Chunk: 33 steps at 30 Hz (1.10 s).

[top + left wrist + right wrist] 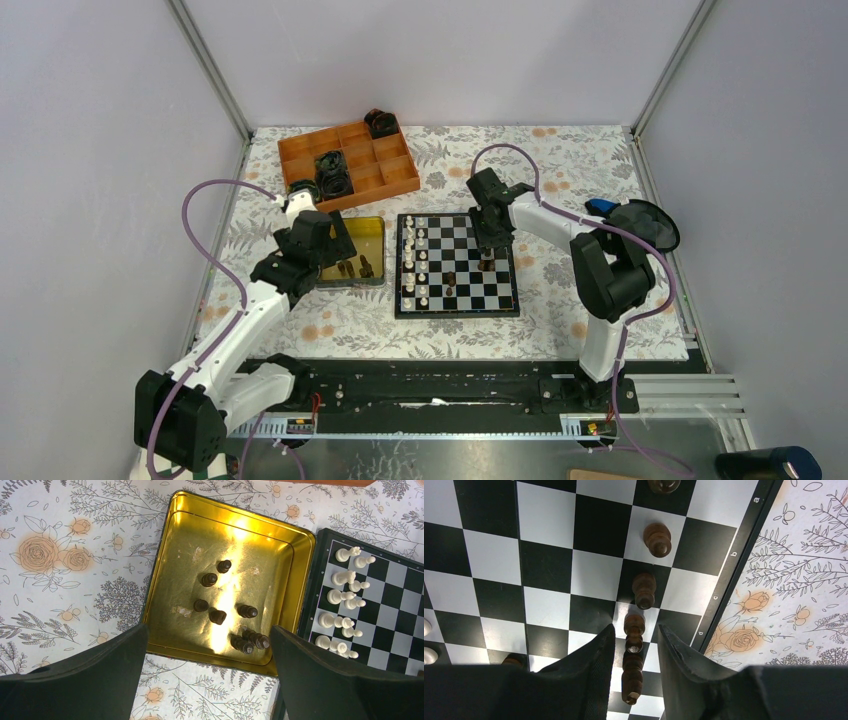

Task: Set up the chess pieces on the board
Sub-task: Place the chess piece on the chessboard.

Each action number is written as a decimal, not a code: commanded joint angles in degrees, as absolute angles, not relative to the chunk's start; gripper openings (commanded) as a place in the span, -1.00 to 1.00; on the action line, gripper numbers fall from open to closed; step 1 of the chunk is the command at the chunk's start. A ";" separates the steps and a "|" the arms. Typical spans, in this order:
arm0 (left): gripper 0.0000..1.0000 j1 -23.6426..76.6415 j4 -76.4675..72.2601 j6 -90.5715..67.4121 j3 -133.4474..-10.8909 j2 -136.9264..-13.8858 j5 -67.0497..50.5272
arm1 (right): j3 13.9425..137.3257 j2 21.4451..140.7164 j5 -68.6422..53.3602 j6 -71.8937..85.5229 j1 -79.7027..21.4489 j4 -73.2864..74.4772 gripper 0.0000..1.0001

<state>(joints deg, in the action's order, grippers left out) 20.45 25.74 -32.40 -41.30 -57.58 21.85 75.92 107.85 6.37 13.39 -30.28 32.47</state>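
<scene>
The board lies mid-table. White pieces stand in its two left columns; they also show in the left wrist view. A few dark brown pieces stand in a line along the board's right side. My right gripper is low over that side. In the right wrist view it is narrowly open around a dark piece, with a small gap on each side. My left gripper hangs wide open and empty above a gold tin holding several dark pieces.
An orange compartment tray with black coiled objects stands at the back left. The gold tin is close to the board's left edge. A black and blue object sits at the right, by the right arm. Walls close in three sides.
</scene>
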 commanded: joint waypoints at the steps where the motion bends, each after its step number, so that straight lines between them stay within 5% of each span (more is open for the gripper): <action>1: 0.98 20.04 24.10 -31.55 -40.96 -57.52 22.20 | 76.95 106.17 6.33 12.72 -29.85 32.92 -0.13; 33: 0.97 20.81 24.24 -31.95 -40.88 -57.39 22.59 | 70.56 94.65 6.70 15.19 -30.53 35.39 -0.19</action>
<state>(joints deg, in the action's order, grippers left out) 20.58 25.74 -32.40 -41.30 -57.58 21.85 71.55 98.26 6.52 14.13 -30.26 34.59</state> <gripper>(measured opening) 0.987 0.411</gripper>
